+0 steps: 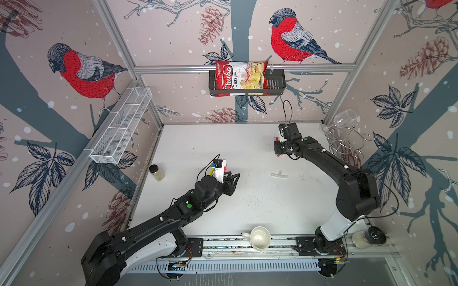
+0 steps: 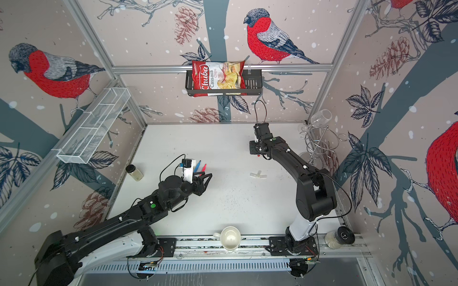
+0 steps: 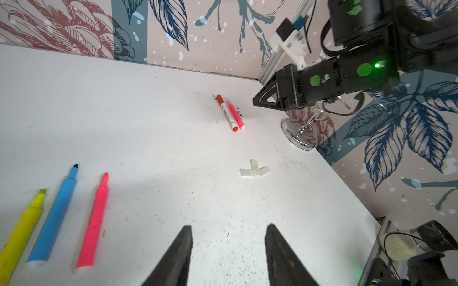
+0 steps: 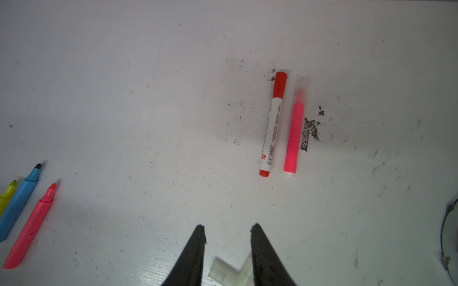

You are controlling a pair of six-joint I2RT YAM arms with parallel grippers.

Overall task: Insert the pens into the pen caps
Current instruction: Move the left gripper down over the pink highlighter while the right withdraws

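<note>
We find both top views bright and evenly lit, the white desk (image 1: 247,153) pale, with only faint, soft shadows on it. The side walls (image 1: 49,128) splay wide toward the edges. In the left wrist view a grey shadow lies across the near desk and a green lamp (image 3: 376,65) flares. In the right wrist view the pen caps (image 4: 228,271) blur, with sheen on the desk beside them.

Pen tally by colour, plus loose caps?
Yellow pen: 1
Blue pen: 1
Pink pens: 2
Red-capped white pen: 1
Loose caps: 3
Total: 5 pens, 3 loose caps
</note>
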